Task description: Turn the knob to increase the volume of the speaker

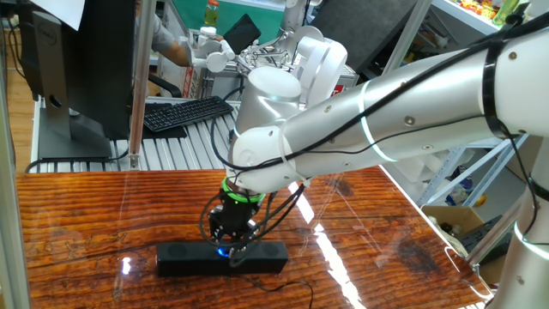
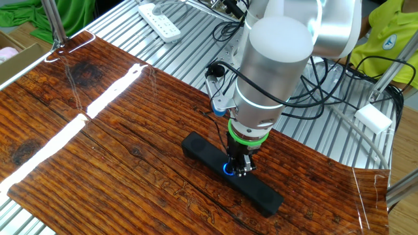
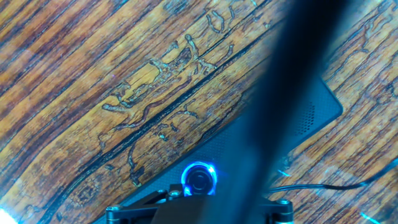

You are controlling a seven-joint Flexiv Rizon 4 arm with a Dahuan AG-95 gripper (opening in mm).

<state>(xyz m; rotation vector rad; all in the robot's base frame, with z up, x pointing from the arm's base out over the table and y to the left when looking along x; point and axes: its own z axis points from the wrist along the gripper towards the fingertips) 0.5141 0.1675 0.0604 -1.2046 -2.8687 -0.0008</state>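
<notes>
A: Where does the speaker (image 2: 232, 173) sit?

B: It lies flat on the glossy wooden table (image 2: 98, 150), a long matte-black bar. In the other fixed view it runs at a slant toward the lower right; in one fixed view it lies nearly level along the table's near side, with a thin cable (image 1: 296, 289) trailing off from it.

A: And the knob (image 3: 199, 178)?

B: It sits at the middle of the bar's upper face, ringed in blue light. The hand view shows the ring glowing clearly, near the bottom edge of that view.

A: What is the arm (image 1: 377, 120) doing?

B: The silver arm reaches down over the table and the gripper (image 2: 238, 168) points straight down onto the bar's middle, right at the blue glow.

A: Are the fingers pinching the knob?

B: They stand narrow and close around the glow, but the views do not show whether they press on the dial. In the hand view a blurred dark shape crosses the frame just right of the ring, but the grip cannot be told.

A: Anything behind?

B: A black keyboard (image 1: 184, 112) lies on the ribbed metal bench beyond the table, and a white power strip (image 2: 160, 21) lies on the metal surface in the other fixed view
</notes>
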